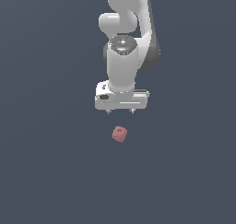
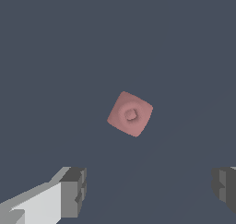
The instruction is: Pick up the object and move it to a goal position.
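Note:
The object (image 1: 120,133) is a small dusty-pink block with rounded sides and a round hole on top, resting on the dark floor. In the wrist view the object (image 2: 130,114) lies turned at an angle, apart from both fingers. My gripper (image 1: 120,111) hangs above and slightly behind it in the exterior view, open, with only its two short fingertips (image 1: 109,111) showing under the white hand. Seen from the wrist, my gripper (image 2: 150,191) has its grey pads (image 2: 73,191) spread wide with nothing between them.
A flat, dark blue-grey surface (image 1: 46,172) fills both views. The white arm (image 1: 122,57) rises above the gripper toward the top of the exterior view. No goal marker is visible.

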`<state>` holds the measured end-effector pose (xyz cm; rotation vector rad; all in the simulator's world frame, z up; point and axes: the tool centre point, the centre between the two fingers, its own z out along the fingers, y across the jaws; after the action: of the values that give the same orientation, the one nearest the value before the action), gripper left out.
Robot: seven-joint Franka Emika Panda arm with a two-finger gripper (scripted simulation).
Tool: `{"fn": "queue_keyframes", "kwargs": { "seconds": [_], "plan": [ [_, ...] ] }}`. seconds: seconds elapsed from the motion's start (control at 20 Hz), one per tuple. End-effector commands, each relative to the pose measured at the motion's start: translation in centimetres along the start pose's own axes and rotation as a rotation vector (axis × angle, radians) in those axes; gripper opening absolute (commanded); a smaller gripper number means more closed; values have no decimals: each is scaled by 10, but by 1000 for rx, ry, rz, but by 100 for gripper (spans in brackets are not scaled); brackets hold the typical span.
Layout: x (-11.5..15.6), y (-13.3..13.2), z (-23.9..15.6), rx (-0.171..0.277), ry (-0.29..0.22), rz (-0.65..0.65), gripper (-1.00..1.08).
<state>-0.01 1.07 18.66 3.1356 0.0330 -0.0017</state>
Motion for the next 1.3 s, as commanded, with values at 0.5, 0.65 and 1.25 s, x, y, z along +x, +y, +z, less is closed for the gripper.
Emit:
{"fn": "queue_keyframes", "kwargs": {
  "seconds": [0.5,0.65,1.25],
  "plan": [
    [-5,12,8,7,-7,64,100],
    [-4,11,8,7,-7,63,100],
    [8,8,34,9,-6,190,100]
  ]
}}
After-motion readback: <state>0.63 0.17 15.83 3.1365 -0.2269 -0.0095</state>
